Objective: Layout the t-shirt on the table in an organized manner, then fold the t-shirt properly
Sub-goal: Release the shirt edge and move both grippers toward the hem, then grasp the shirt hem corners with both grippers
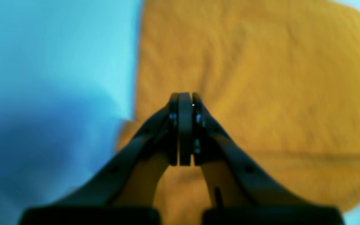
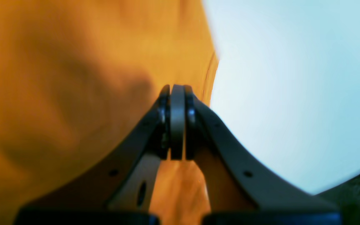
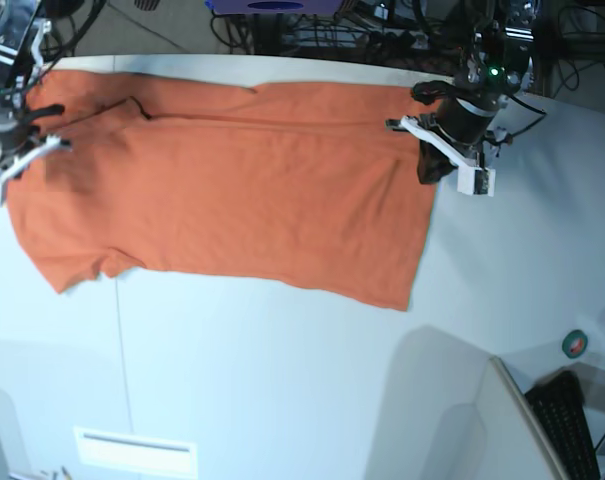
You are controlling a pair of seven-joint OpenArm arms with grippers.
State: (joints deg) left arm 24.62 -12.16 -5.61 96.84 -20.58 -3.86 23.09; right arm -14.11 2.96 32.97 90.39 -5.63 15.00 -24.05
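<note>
Table [image 3: 282, 380]: large white top, thin seam line running front to back on the base view's left side, curved far edge. Mostly bare over the near half.

T-shirt [image 3: 232, 190]: plain orange, spread flat across the far half of the table, long axis running left to right in the base view. One sleeve juts toward the near-left corner; a folded edge or seam line runs along the far side. Hem end lies at the base view's right, beside the left arm. Light wrinkles only. No print, brand or readable writing shows on the cloth in any view; the neck label cannot be made out.

Left gripper [image 1: 185, 97]: jaws pressed fully together, nothing between them. Wrist view shows it above orange cloth, close to a straight edge of the shirt with table to one side. In the base view it sits at the shirt's right end.

Right gripper [image 2: 177, 89]: jaws likewise clamped together, empty. Wrist view shows it above cloth near the shirt's edge, white table on the other side. Base view places it at the far-left corner of the shirt. Contact with the cloth cannot be told for either gripper.

Small items, near-right corner: black keyboard [image 3: 572, 425], a small green-and-dark roll [image 3: 576, 344]. No legible text on either.
</note>
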